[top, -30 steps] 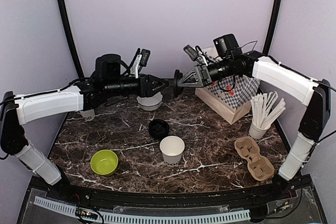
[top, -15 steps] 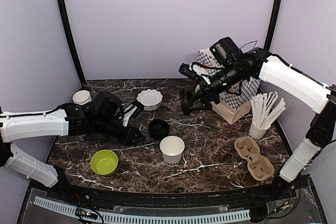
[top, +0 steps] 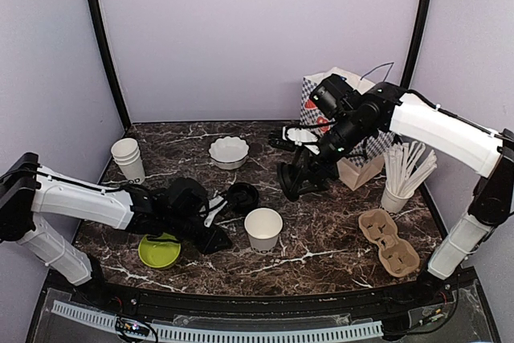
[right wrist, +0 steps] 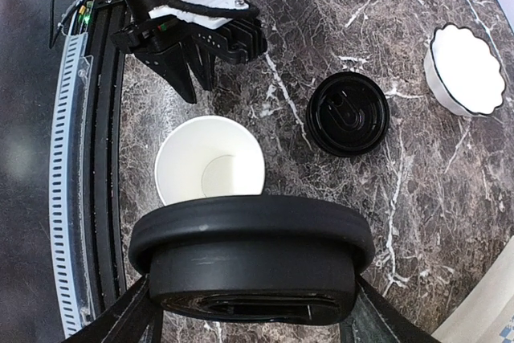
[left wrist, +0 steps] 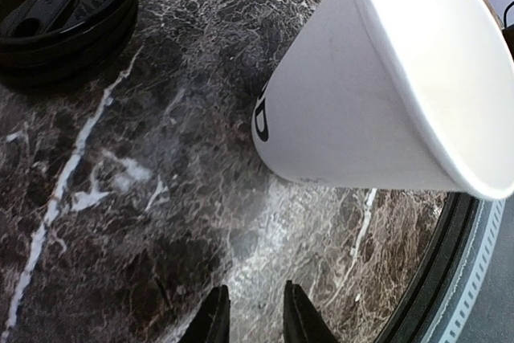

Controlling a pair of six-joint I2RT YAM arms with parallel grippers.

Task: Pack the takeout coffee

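A white paper cup (top: pixel 263 228) with black lettering stands open and lidless at the table's middle front; its side (left wrist: pixel 361 94) shows large in the upper right of the left wrist view. My left gripper (top: pixel 217 238) lies low on the table just left of the cup, its jaws a narrow gap apart (left wrist: pixel 253 315) with nothing between them. My right gripper (top: pixel 295 178) hangs above and behind the cup, shut on a round black lid (right wrist: pixel 253 259). Under that lid, the right wrist view shows the cup's empty inside (right wrist: pixel 209 170). A stack of black lids (top: pixel 242 197) rests on the table behind the cup.
A green bowl (top: pixel 159 248) sits partly under my left arm. Behind it are stacked white cups (top: pixel 127 158) and a white scalloped bowl (top: pixel 229 151). At the right stand a checkered bag (top: pixel 357 146), a cup of straws (top: pixel 399 186) and a cardboard carrier (top: pixel 389 242).
The grippers met in mid-air at the lid. My left arm dropped to the table beside the cup with narrower jaws; my right arm brought the lid down toward the cup.
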